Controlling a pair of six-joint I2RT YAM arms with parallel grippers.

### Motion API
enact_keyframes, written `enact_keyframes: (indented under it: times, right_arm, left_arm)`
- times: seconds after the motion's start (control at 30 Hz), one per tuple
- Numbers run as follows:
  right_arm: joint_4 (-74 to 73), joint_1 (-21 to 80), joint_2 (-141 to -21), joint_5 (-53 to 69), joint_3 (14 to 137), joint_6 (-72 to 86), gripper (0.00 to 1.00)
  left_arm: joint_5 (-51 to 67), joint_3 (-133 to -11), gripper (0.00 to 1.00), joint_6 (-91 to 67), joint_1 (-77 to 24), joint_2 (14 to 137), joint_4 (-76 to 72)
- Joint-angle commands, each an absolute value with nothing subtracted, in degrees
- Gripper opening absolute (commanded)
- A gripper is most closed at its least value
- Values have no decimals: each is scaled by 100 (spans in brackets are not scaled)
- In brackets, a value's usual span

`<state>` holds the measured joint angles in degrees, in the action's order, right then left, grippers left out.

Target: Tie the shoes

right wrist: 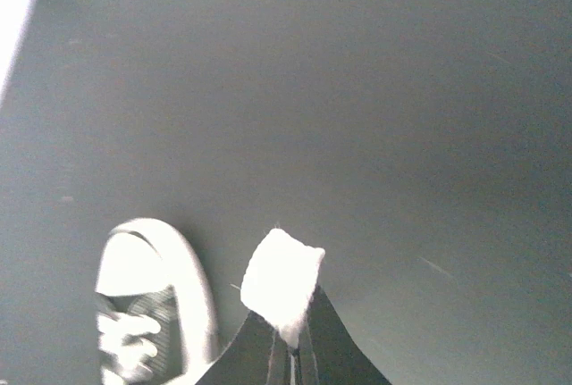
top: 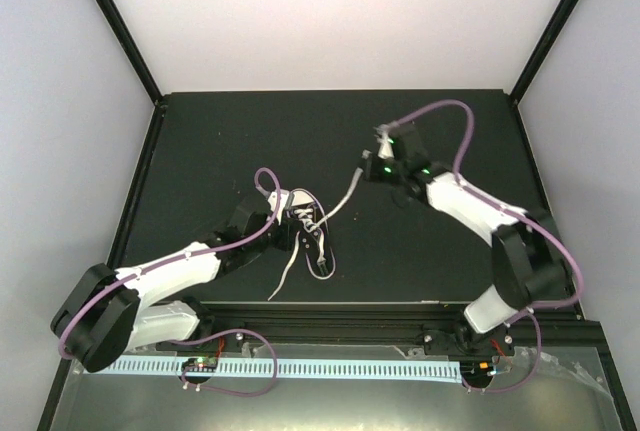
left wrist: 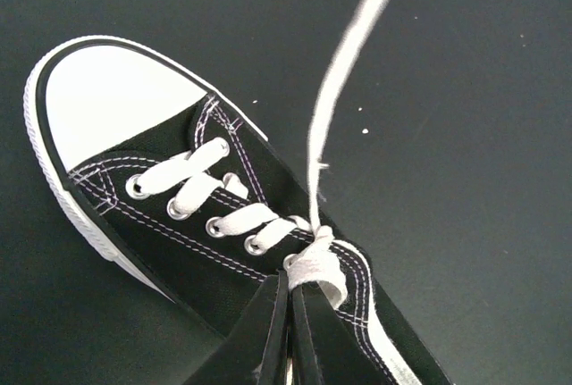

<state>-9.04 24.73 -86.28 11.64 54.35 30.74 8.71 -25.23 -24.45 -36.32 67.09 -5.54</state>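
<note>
The small black sneaker (top: pixel 312 236) with a white toe cap lies on the black mat, toe pointing away from the arms. My left gripper (top: pixel 286 232) is at the shoe's top eyelets, shut on a fold of white lace (left wrist: pixel 322 264) by the knot. From there one lace (top: pixel 340 201) runs taut up and to the right to my right gripper (top: pixel 364 172), which is raised and shut on its end (right wrist: pixel 281 287). The shoe (right wrist: pixel 147 313) shows blurred at that view's lower left. The other lace (top: pixel 285 276) trails loose toward the front edge.
The black mat (top: pixel 440 251) covers the table between white walls and black corner posts (top: pixel 115 26). A metal rail (top: pixel 330 336) runs along the front edge by the arm bases. Purple cables (top: pixel 455 111) loop over both arms.
</note>
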Motion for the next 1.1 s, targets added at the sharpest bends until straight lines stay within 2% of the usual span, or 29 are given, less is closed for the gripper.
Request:
enact_keyframes:
  times: [0.0, 0.03, 0.1, 0.13, 0.17, 0.2, 0.23, 0.27, 0.33, 0.47, 0.67, 0.8, 0.97, 1.07]
  right_arm:
    - [-1148, 3531, -9567, 1800, 6962, 2874, 2]
    - [-1166, 3758, -9662, 1988, 7173, 2833, 2]
    - [-1041, 4022, -9711, 2507, 7348, 2811, 13]
    - [-916, 4059, -9655, 2745, 7281, 2870, 25]
    - [-792, 4061, -9555, 2840, 7124, 2937, 42]
    - [-758, 4032, -9428, 2728, 6962, 2936, 57]
    - [-807, 3999, -9271, 2535, 6742, 2869, 69]
    - [-860, 3948, -9138, 2331, 6560, 2777, 75]
    - [-757, 3757, -8862, 2239, 6140, 2688, 81]
    - [-18, 3372, -8632, 3120, 5246, 2446, 78]
    - [952, 3396, -8781, 4870, 4695, 2056, 73]
    - [1067, 3537, -9058, 5113, 4821, 1892, 71]
    - [1156, 3706, -9675, 5305, 5144, 1865, 55]
    - [1242, 3793, -9853, 5339, 5203, 1847, 53]
  left_arm:
    - [987, -2500, 2, -2371, -3596, 6508, -703]
    - [970, -2497, 2, -2368, -3595, 6502, -689]
    - [943, -2490, 2, -2364, -3595, 6492, -670]
    - [925, -2488, 2, -2368, -3599, 6487, -662]
    - [922, -2487, 2, -2365, -3601, 6480, -657]
    - [921, -2473, 2, -2375, -3600, 6466, -659]
    - [923, -2456, 2, -2377, -3600, 6451, -667]
    - [926, -2434, 2, -2389, -3599, 6432, -680]
    - [931, -2410, 2, -2385, -3601, 6400, -685]
    - [939, -2382, 2, -2363, -3604, 6369, -651]
    - [1055, -2274, 2, -2294, -3608, 6240, -721]
    - [1103, -2265, 2, -2234, -3601, 6209, -744]
    - [1129, -2294, 2, -2165, -3604, 6203, -721]
    - [1187, -2302, 2, -2138, -3603, 6212, -764]
